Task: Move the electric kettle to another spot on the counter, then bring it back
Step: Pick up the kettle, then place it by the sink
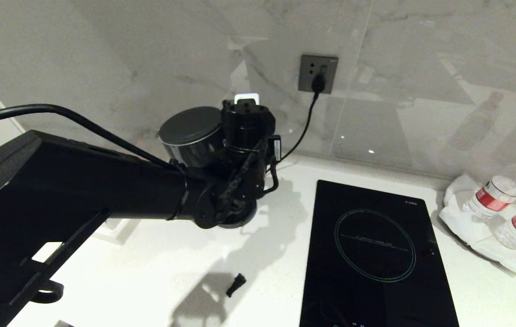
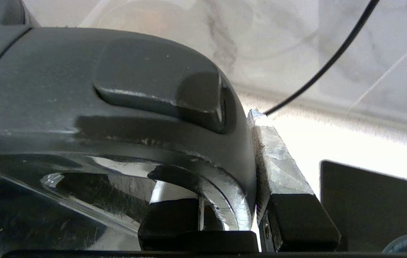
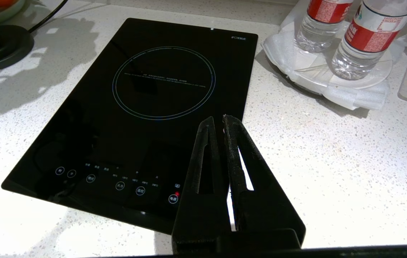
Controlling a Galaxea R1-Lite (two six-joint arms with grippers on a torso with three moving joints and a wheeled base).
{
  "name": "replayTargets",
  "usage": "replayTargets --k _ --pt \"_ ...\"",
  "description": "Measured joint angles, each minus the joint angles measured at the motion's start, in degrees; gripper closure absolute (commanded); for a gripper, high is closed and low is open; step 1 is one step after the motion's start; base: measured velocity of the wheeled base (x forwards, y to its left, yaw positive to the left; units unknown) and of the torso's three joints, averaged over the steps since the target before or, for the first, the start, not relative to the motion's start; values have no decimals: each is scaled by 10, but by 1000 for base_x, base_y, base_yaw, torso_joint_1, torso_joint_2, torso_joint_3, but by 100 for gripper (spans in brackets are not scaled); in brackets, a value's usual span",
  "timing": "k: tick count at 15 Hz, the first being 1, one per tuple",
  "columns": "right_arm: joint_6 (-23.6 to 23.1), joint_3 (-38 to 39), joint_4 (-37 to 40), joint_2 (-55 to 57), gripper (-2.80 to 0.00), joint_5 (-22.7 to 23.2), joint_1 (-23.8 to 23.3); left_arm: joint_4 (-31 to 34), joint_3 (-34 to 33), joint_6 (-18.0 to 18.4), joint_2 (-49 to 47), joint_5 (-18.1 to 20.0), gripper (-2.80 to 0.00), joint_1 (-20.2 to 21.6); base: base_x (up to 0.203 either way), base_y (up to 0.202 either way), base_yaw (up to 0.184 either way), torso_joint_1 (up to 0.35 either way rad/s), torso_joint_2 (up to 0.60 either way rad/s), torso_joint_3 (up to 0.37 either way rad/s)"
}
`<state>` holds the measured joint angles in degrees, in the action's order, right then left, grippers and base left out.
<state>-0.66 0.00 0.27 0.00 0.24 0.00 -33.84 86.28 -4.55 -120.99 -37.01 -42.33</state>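
While the left gripper (image 2: 257, 215) is clamped narrowly on the loop handle (image 2: 203, 172) of the kettle (image 1: 192, 134), which is held up off its base at the back left of the counter (image 1: 158, 254) by the wall, left of the hob (image 1: 374, 254), the right gripper (image 3: 221, 123) hangs with fingers pressed together over the hob's front edge.

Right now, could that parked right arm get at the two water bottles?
Probably yes: the right gripper hangs shut over the counter beside the hob, with bare worktop between it and the water bottles.
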Motion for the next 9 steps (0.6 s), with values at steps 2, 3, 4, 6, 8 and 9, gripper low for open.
replayTargets --k 2,3,4,6,8,9 --pt "0 0 0 0 0 0 0 -1 -28 2 20 -1 0 0 0 0 0 0 0 0" --pt "0 0 0 0 0 0 0 -1 -39 5 31 -1 0 0 0 0 0 0 0 0" --pt "0 0 0 0 0 0 0 -3 -54 14 43 0 0 -1 0 0 0 0 0 0" --pt "0 0 0 0 0 0 0 -4 -93 29 66 4 0 -1 0 0 0 0 0 0" --pt "0 0 0 0 0 0 0 -4 -133 31 91 9 0 -4 0 0 0 0 0 0" --pt "0 0 0 0 0 0 0 -5 -151 30 104 10 0 -6 0 0 0 0 0 0"
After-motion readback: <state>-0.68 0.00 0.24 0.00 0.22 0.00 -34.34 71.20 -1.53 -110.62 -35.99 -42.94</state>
